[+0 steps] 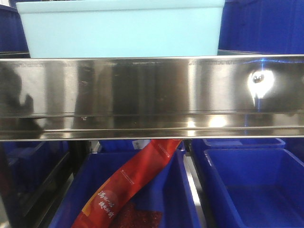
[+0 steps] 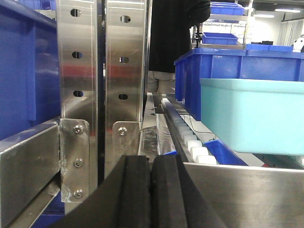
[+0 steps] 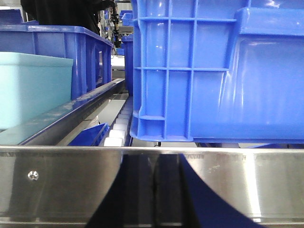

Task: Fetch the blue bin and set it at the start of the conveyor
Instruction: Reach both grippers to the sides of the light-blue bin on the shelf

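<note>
blue bin (image 1: 123,31) is sitting behind the steel rail (image 1: 142,95); left gripper (image 2: 152,190) is clenching empty, right gripper (image 3: 154,190) probably too, it's murky

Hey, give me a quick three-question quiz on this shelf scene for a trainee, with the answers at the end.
1. True or false: the left pincer is gripping the blue bin.
2. In the front view, where does the blue bin sit relative to the steel rail? A above it, B below it, C level with it.
3. What colour is the packet in the dark blue bin under the rail?
Key: 1 false, it is shut on nothing; 2 A; 3 red.
</note>
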`<state>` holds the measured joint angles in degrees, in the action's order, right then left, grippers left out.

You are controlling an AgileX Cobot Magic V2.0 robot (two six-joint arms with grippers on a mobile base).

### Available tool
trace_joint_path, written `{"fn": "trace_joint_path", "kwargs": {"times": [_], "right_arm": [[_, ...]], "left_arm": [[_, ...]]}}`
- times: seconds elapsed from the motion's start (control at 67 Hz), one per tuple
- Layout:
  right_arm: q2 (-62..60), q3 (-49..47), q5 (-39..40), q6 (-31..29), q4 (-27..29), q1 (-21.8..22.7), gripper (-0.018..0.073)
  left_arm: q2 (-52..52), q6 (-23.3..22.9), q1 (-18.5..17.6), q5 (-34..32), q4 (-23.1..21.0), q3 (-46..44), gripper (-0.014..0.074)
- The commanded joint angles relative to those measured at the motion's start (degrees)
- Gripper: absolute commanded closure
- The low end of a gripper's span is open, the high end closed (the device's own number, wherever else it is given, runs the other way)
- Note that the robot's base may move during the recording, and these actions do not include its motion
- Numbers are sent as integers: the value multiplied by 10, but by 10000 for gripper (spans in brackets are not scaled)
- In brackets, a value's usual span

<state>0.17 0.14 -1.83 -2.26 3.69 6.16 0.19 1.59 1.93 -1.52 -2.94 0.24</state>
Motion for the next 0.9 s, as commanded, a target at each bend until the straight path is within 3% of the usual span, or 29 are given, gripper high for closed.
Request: {"fn": "trace_joint_path", "kwargs": {"times": [0.0,0.508,0.881], "right_arm": [[-2,-1,9,-3,1,-1,721],[-2,-1,15,-3,0,-2,721],[-2,-1,129,-2,8,-2,721]], "left_arm": [[-2,0,1,-10,1,-2,707],[-2,0,1,-19,1,-2,707],[-2,0,1,-49,1,-2,707]]}}
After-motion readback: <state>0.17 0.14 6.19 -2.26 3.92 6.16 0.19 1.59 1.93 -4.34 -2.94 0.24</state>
